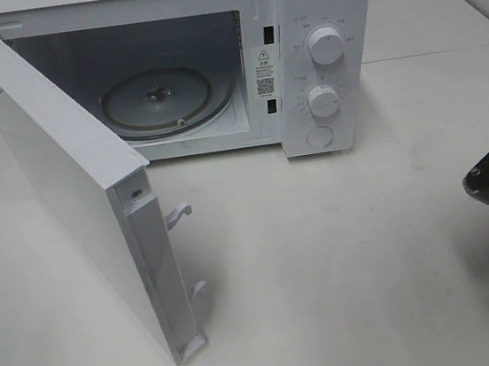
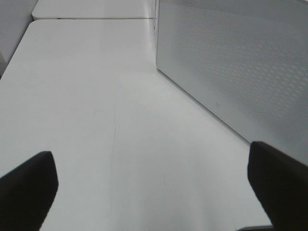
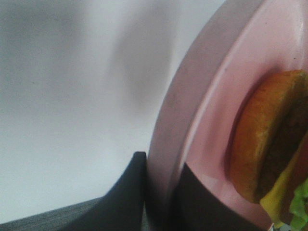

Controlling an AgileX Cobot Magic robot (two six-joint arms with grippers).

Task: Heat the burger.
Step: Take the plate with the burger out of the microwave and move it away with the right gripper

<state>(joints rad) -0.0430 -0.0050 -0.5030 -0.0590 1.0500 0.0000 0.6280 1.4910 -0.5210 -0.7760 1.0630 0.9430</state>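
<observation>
Right wrist view: the right gripper (image 3: 161,192) pinches the pink plate's (image 3: 202,120) rim, the burger (image 3: 269,144) resting on that plate. Beside the microwave's (image 1: 317,49) open door (image 2: 240,62), the left gripper (image 2: 154,185) is spread wide, empty.

**Cavity open, door blocks the left**

Microwave (image 1: 212,62) at far centre, cavity open toward the near side; only the glass turntable (image 1: 167,99) lies inside. Door (image 1: 65,178) swung out, running from far left to near centre, walling off approach from the left. Table (image 1: 343,260) bare right of door: open lane from near right into cavity.
</observation>
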